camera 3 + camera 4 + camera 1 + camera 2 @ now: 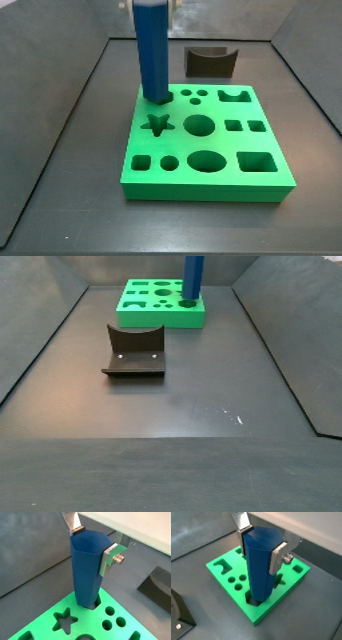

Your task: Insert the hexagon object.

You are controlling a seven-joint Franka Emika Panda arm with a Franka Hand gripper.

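The hexagon object, a tall blue faceted bar (pixel 87 572), is held upright with its lower end just above a hole at a corner of the green board (pixel 43 626). My gripper (pixel 92 544) is shut on the bar's upper end, one silver finger on each side, as both wrist views show (pixel 262 546). The bar (pixel 259 567) is held just above the board (pixel 219 566). In a side view the bar (pixel 154 50) is held over the far left corner of the board (pixel 201 190), with my gripper at the picture's top edge. In a side view the bar, the board and the dark fixture show.
The board has a star hole (pixel 158 125), round holes (pixel 199 125) and square holes (pixel 254 160). The dark fixture (pixel 210 62) stands on the floor beyond the board, and also shows in a side view (pixel 134 353). Grey walls enclose the floor.
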